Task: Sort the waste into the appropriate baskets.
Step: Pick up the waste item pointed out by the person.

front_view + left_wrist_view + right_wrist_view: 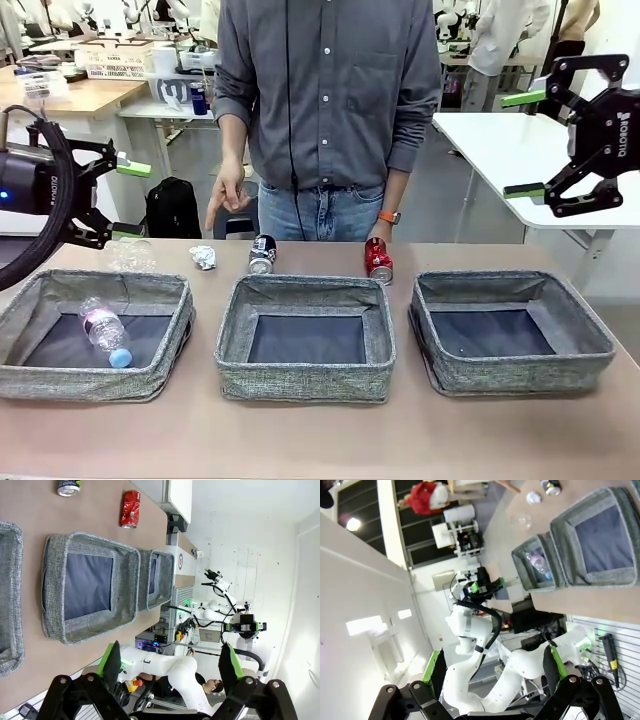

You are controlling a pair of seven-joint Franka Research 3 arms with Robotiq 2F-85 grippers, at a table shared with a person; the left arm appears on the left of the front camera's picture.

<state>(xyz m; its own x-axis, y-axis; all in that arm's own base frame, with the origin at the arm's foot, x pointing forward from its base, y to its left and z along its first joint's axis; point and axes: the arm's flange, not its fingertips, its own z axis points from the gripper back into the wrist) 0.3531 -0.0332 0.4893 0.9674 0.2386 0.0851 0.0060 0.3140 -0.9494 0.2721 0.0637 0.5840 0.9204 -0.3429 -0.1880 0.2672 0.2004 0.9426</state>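
Waste out on the table (320,440), in a row along the far side behind the baskets: unlabelled clear bottle (130,255) far left, small white-silver wad (203,258) next, black-and-white can (262,254) behind the middle basket (305,380), red can (378,260) further right, about level with the gap between that and the right basket (520,375). Already down in the left basket (90,382): pink-label bottle (103,330) with blue cap, slantwise on the dark bottom. Nearest pick by far for the left gripper (128,200): the unlabelled clear bottle, well below its spread, empty fingers and not touching them, close behind the left basket's far wall. Seems to lie on its side with the long axis roughly left to right, though too transparent to be sure; looks thin and crumpled, probably light and springy under the pads. Right gripper (523,144) high at the far right, jaws wide with nothing between them, well apart from every item; red can the closest piece on that side, visibly dented. Likely a long descent for the left arm, fingers set across the bottle's width.
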